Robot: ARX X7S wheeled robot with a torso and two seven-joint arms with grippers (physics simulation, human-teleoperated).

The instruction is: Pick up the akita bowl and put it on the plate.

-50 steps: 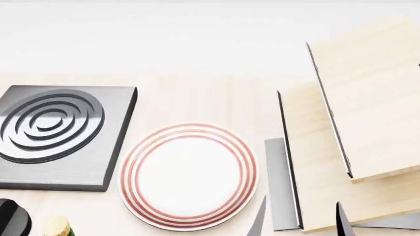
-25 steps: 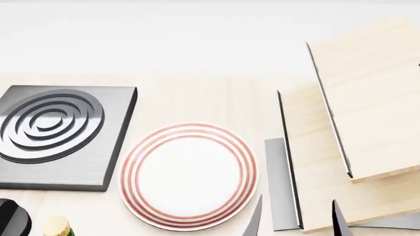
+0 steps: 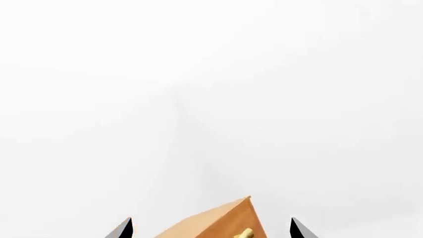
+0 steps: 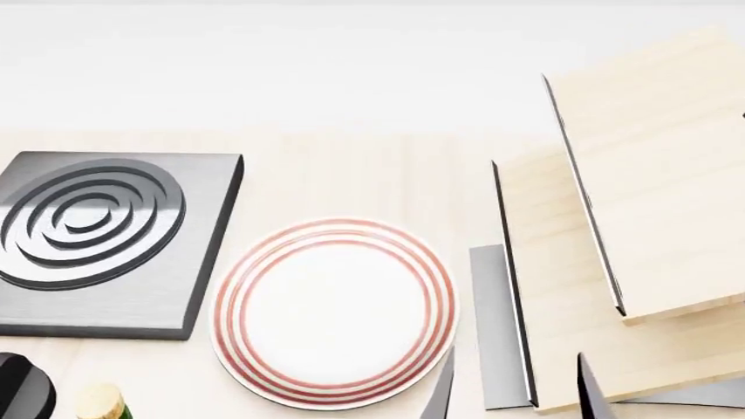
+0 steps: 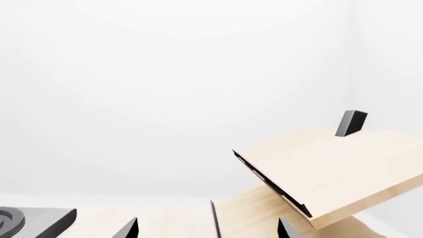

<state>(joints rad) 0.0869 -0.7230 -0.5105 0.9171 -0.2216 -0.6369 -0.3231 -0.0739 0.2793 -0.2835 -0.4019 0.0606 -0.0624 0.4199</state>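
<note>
My right pincer point(image 4: 510, 388) shows in the head view as two dark fingertips poking up from the lower edge, one just beside the plate's right rim and the other over the pale wooden shelf. They stand spread, with nothing between them. The right wrist view point(image 5: 206, 228) shows the same: two dark tips apart at the frame's edge, empty air between.

My left pincer point(image 3: 210, 228) appears only in its own wrist view, again as two dark tips held apart. Between them, farther off, sits a tan wooden block point(image 3: 221, 223) with a small brass-coloured knob on it; nothing touches the tips.

The plate point(image 4: 334, 314), white with red rings round its rim, lies flat on the light wooden worktop point(image 4: 349, 175) in the middle of the head view, and it carries nothing. Just beside it on the left sits the dark grey square burner point(image 4: 99, 240) with raised rings, close to the plate's rim but apart from it. To the right, the wooden shelf point(image 4: 652, 201) rises in tilted boards with thin dark edges, and a grey metal strip point(image 4: 495, 327) stands between it and the plate.

At the lower left corner a black rounded thing point(image 4: 23, 388) and a cork-topped object point(image 4: 101, 403) peek in.

I cannot find the akita bowl in any view.
</note>
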